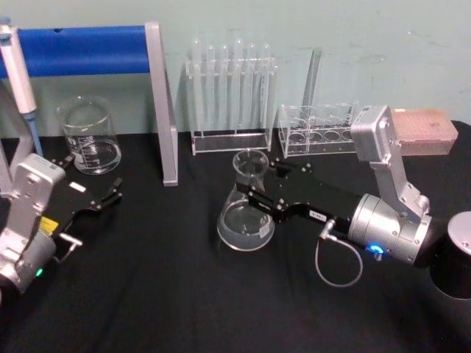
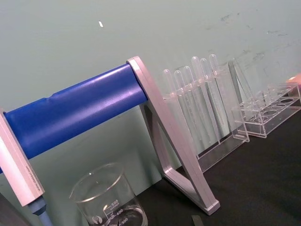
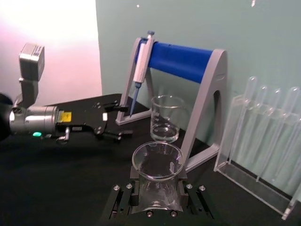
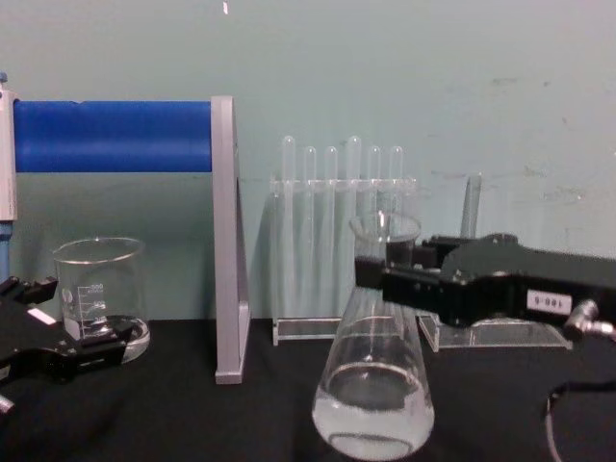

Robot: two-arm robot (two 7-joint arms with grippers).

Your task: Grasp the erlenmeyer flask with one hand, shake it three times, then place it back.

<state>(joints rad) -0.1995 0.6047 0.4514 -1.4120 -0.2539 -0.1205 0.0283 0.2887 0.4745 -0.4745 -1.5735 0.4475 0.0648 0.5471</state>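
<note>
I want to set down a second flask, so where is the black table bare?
Bare: the front strip of the table, between the left claw and the flask held by the right claw. Crowded: the back row, with beaker, blue stand and tube rack.

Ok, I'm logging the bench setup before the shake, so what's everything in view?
erlenmeyer flask: one, clear glass holding some clear liquid, mid-table
beaker: one, clear glass, back left
pipette stand: one, blue bar on grey frames, back left
pipette: one, white and blue, on the stand's left end
test tube rack: one, clear, back centre
second rack: one, clear, holding one tube, right of the first
box: one, pink, back right
table: one, black
left gripper: one, black, open, left, near the beaker
right gripper: one, black, shut on the flask's neck
</note>
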